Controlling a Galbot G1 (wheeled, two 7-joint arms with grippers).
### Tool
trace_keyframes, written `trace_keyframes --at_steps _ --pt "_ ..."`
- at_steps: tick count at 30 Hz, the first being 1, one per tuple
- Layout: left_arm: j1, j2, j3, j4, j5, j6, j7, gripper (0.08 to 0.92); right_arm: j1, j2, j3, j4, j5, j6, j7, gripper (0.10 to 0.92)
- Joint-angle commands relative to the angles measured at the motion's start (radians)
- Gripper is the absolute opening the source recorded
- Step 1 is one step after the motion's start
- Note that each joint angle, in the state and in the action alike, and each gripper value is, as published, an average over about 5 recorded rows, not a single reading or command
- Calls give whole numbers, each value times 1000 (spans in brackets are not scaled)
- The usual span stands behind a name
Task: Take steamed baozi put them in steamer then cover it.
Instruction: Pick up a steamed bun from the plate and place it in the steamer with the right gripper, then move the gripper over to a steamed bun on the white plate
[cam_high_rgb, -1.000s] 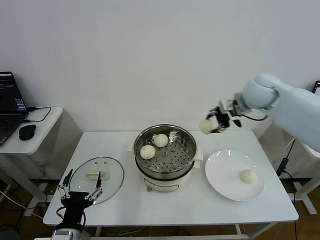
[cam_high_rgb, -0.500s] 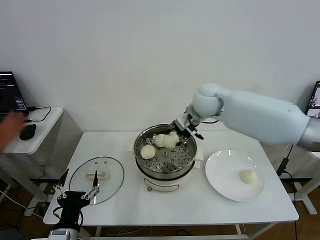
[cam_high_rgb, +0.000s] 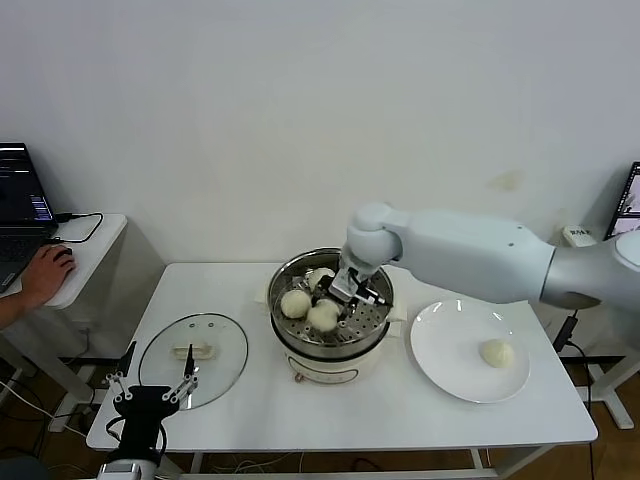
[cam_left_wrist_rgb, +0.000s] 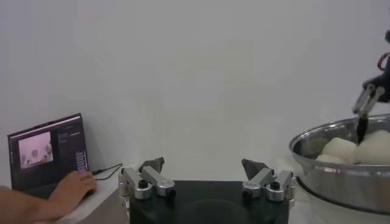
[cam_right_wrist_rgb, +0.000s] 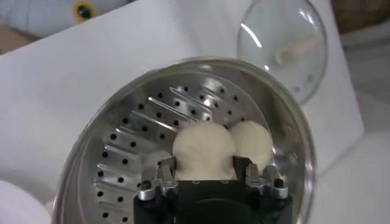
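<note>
Inside steamer (cam_right_wrist_rgb: 103, 152), right pincer (cam_right_wrist_rgb: 204, 173) grips baozi (cam_right_wrist_rgb: 204, 149).

right gripper (cam_right_wrist_rgb: 204, 172) jaws clamping 1 baozi (cam_right_wrist_rgb: 203, 149) over perforated steamer (cam_right_wrist_rgb: 137, 131), second baozi (cam_right_wrist_rgb: 251, 141) touching, cover (cam_right_wrist_rgb: 283, 45) beyond

Steamer (cam_high_rgb: 330, 300) at mid-table (cam_high_rgb: 400, 420), three baozi inside: one (cam_high_rgb: 296, 303) at its left, one (cam_high_rgb: 319, 277) toward the back, one (cam_high_rgb: 323, 316) toward the front, between the fingers of the right gripper (cam_high_rgb: 340, 305), reached down into the pot. Cover (cam_high_rgb: 193, 348) flat on the table, left of the steamer. Plate (cam_high_rgb: 445, 360) right of the steamer, fourth baozi (cam_high_rgb: 496, 352) on it. Left gripper (cam_high_rgb: 152, 392) at the front-left edge, before the cover. Side desk (cam_high_rgb: 80, 270) farther left, with laptop (cam_high_rgb: 20, 205) and a person's hand (cam_high_rgb: 42, 272) on it.
</note>
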Motion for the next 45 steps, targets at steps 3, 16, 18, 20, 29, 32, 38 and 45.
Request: trace_keyframes --at_steps 3,16,18,20,29,32,38,45 --pt "2 -2 2 -2 2 -2 0 823 -18 19 -18 -6 -84 91 2 585" --pt "6 -3 5 -9 6 -2 2 823 18 -20 21 21 -46 74 25 804" --pt "5 0 4 -10 5 -2 2 823 41 -49 35 40 17 21 16 817" --pt "4 4 2 -9 4 -2 3 823 68 -93 41 65 82 -51 7 821" --pt "1 30 -2 -9 -1 1 15 823 151 -368 39 243 222 -553 14 823" --pt "-6 38 3 -6 -1 2 17 823 141 -490 46 304 251 -657 22 823" --pt "-12 49 13 1 -1 3 21 823 33 -683 106 333 201 -674 18 823" --pt "-9 51 19 0 4 5 24 823 -254 -785 354 249 37 -565 -31 823"
